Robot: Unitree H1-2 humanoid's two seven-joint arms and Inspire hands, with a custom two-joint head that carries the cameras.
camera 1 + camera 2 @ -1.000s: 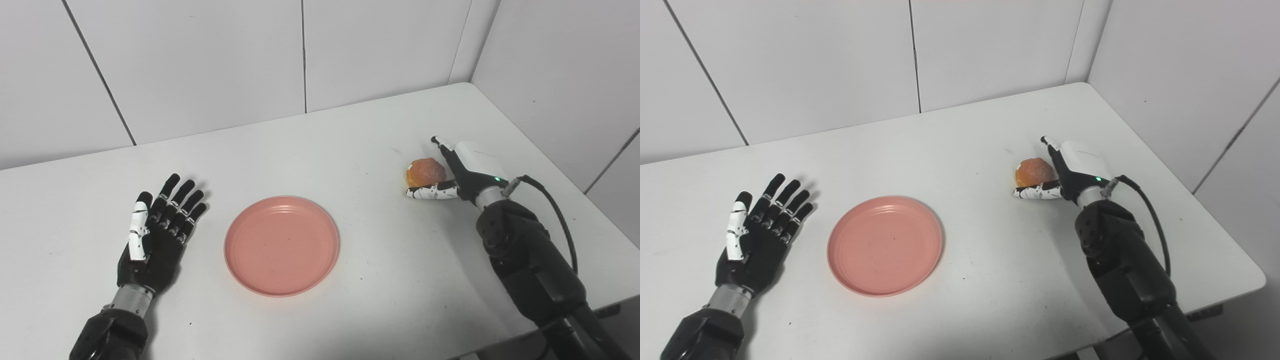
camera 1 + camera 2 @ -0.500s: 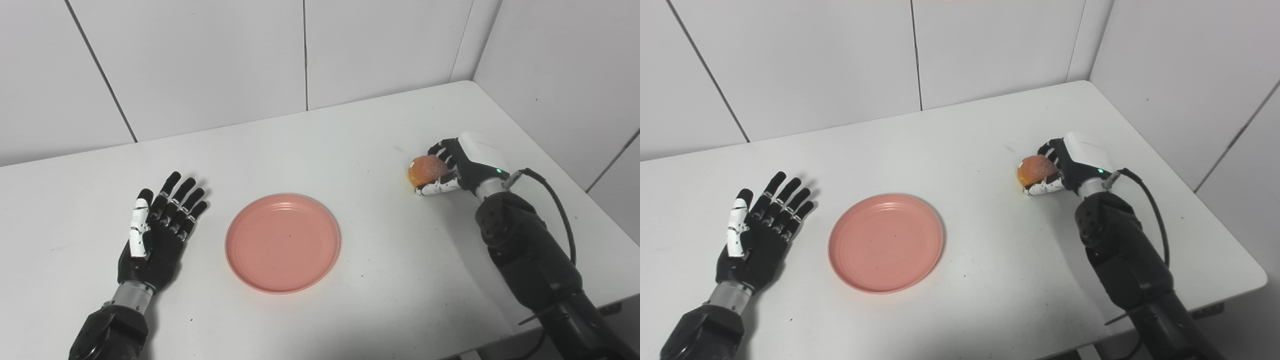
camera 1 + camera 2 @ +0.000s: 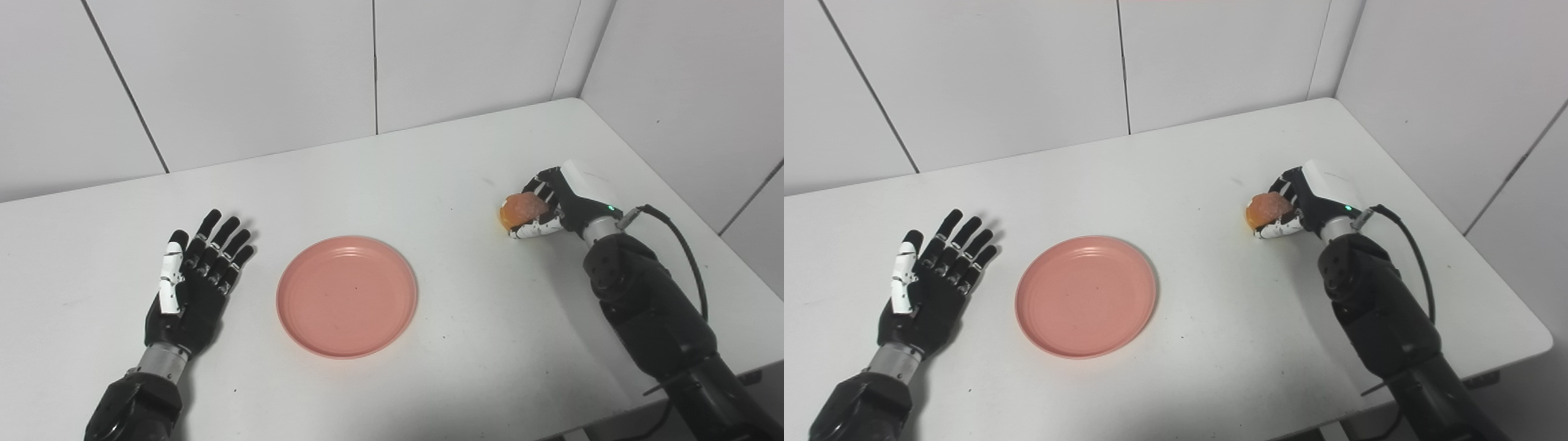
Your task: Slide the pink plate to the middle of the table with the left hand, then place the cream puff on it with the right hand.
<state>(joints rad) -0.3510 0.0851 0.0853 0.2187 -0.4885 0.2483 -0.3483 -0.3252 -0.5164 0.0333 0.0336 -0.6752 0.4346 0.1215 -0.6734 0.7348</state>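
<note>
A: What is sitting closest to the near edge of the flat white table?

B: The round, shallow pink plastic plate is lying flat there, roughly midway between the left and right edges and a little toward the near edge, with nothing on it.

A: And beside it?

B: Toward the left edge, the black left hand with its white-backed thumb is lying palm up on the table, its fingers stretched out and slightly spread, gripping nothing. It is lying near the plate's left rim but is not touching it.

A: What is going on farther back?

B: Toward the right edge, farther from the near edge than the plate, the black right hand with its white back shell is wrapping around the small round golden-orange cream puff. Its dark fingers are curling over the top and its white-speckled thumb is pressing in from below, so the puff is being clamped between them.

A: Is the puff resting on the table?

B: I cannot tell; it is sitting at or just above the surface, well apart from the plate
</note>
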